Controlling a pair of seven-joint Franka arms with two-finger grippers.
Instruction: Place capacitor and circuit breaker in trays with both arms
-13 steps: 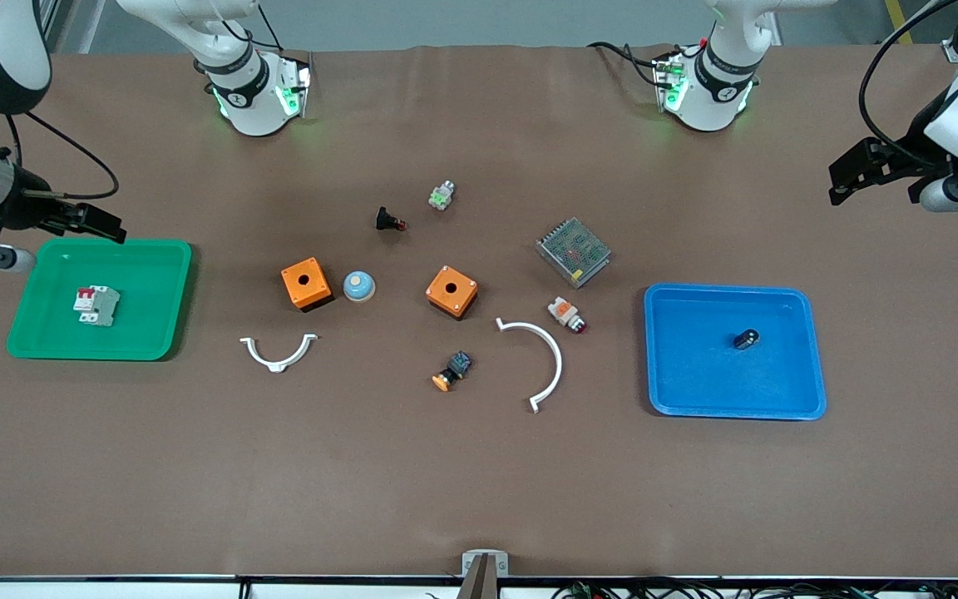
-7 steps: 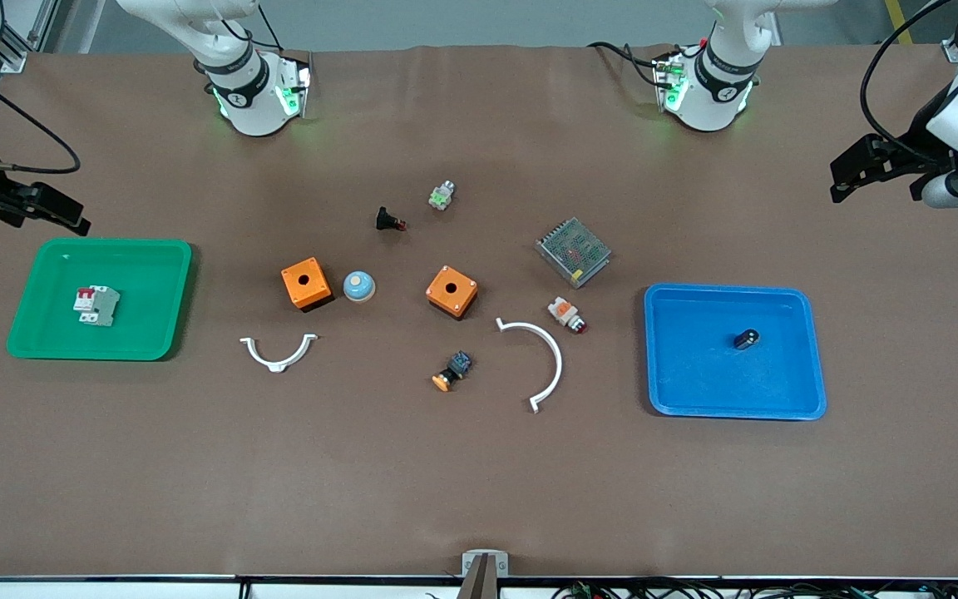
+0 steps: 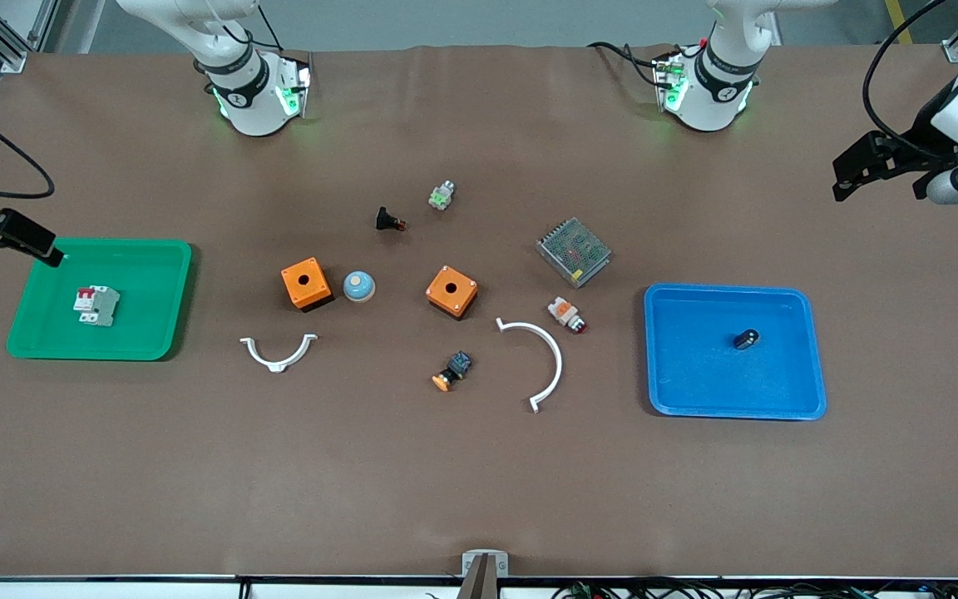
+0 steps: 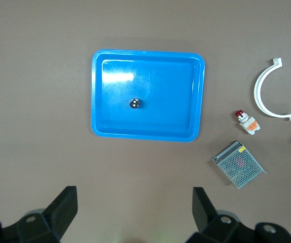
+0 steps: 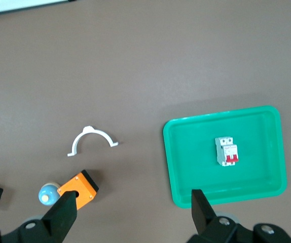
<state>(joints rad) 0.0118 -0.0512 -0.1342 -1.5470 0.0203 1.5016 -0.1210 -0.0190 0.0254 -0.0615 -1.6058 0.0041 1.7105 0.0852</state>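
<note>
Now you are seeing both open, empty grippers hovering: right gripper (image 3: 17,237) with circuit breaker (image 3: 96,305) at its 5 o'clock in the green tray (image 3: 159,345), left gripper (image 3: 878,162) with capacitor (image 3: 747,339) at its 7 o'clock in the blue tray (image 3: 812,366).

Tally of parts on the counter (image 3: 479,482)
Two trays: one green tray (image 3: 165,345), one blue tray (image 3: 817,366); one circuit breaker (image 3: 96,305); one capacitor (image 3: 747,339); two orange boxes (image 3: 306,284) (image 3: 451,292); two white curved clips (image 3: 278,352) (image 3: 539,356); four push-button parts (image 3: 391,220) (image 3: 441,196) (image 3: 567,314) (image 3: 452,370); one blue dome (image 3: 358,286); one metal mesh box (image 3: 573,251); two grippers (image 3: 17,235) (image 3: 878,162)
</note>
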